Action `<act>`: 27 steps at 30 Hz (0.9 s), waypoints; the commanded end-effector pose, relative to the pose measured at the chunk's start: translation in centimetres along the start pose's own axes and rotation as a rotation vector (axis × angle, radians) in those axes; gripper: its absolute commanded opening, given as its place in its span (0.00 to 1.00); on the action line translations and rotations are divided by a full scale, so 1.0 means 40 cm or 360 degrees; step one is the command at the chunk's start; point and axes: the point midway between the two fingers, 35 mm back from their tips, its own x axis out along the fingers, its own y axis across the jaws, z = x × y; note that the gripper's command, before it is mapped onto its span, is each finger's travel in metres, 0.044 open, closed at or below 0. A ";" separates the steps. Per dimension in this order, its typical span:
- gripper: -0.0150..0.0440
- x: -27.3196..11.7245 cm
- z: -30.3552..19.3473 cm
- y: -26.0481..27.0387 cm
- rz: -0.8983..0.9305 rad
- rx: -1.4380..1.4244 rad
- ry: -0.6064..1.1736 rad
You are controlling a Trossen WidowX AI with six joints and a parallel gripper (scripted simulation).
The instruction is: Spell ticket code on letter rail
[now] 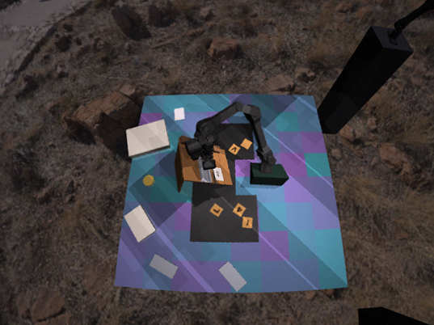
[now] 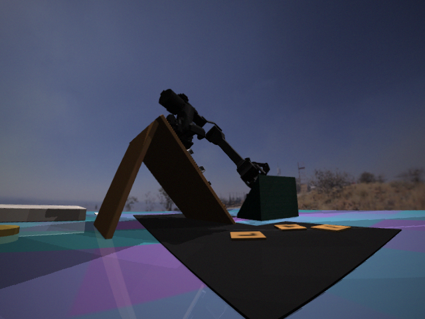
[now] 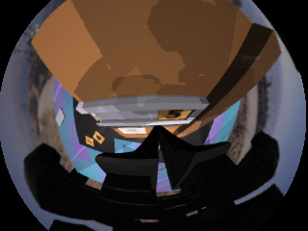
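A tilted brown board (image 1: 187, 167) (image 2: 186, 181) (image 3: 120, 63) carries a grey letter rail (image 1: 205, 175) (image 3: 140, 107). An orange tile reading 5 (image 3: 170, 115) sits in the rail, towards its right in the wrist view. The white ticket (image 1: 218, 174) (image 3: 132, 130) is just below the rail; its print is too small to read. My gripper (image 1: 208, 164) (image 3: 157, 128) is shut and empty, its tips close to the rail near that tile; contact cannot be told. Loose orange tiles (image 1: 216, 209) (image 1: 239, 209) (image 1: 247, 222) lie apart from the gripper. Two more tiles (image 1: 234, 148) (image 1: 246, 143) lie beside the board.
Black mats (image 1: 202, 232) (image 2: 260, 274) lie under the loose tiles. The arm stands on a dark green block (image 1: 267, 176) (image 2: 278, 197). Pale blocks (image 1: 147, 138) (image 1: 139, 223), flat pale pieces (image 1: 163, 265) (image 1: 232, 276) (image 1: 179, 113) and a yellow disc (image 1: 148, 180) lie around the counter.
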 end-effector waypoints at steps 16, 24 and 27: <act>0.79 -0.238 -0.090 0.019 0.0170 -0.1611 -0.0517; 1.00 -0.362 -0.171 0.022 0.0011 -0.2619 -0.0951; 1.00 -0.362 -0.171 0.022 0.0011 -0.2619 -0.0951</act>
